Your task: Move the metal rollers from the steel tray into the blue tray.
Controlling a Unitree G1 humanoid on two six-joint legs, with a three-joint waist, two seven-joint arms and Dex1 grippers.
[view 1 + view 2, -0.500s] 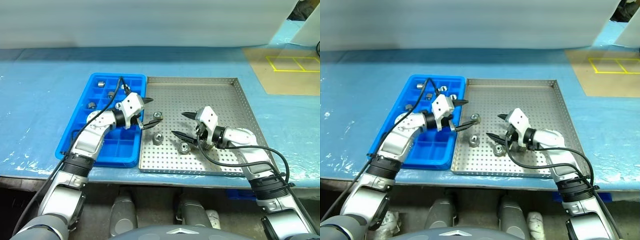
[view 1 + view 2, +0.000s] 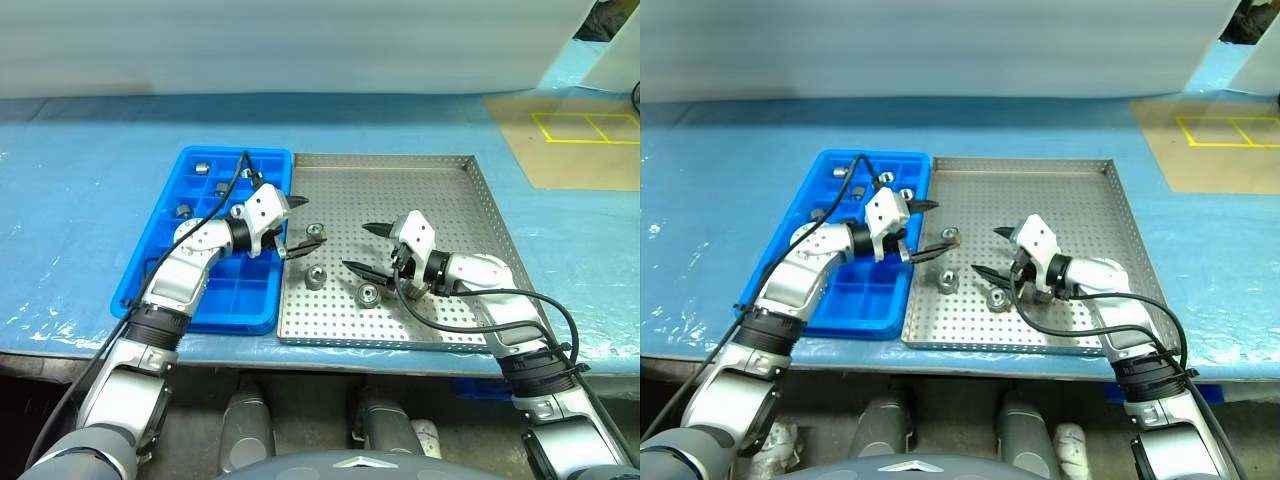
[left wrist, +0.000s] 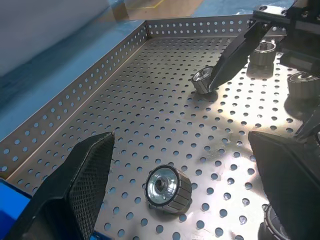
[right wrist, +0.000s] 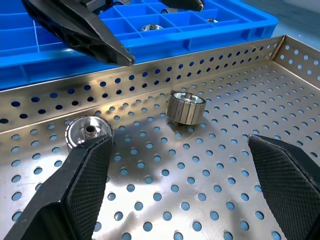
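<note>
Sitting on the blue table (image 2: pixel 80 200) side by side, touching: the steel tray (image 2: pixel 450 200) and, on its left, the blue tray (image 2: pixel 160 280). Both grippers hang over the steel tray with fingers spread wide, nothing held. The left gripper (image 2: pixel 297 226) is near the shared edge, the right gripper (image 2: pixel 364 248) toward the middle. At least five rollers lie loose on the steel tray: one (image 2: pixel 316 232) by the left gripper, two more (image 2: pixel 315 277) (image 2: pixel 368 293) nearer the front, the others by the right gripper. A few rollers (image 2: pixel 201 166) already sit in the blue tray's far compartments.
</note>
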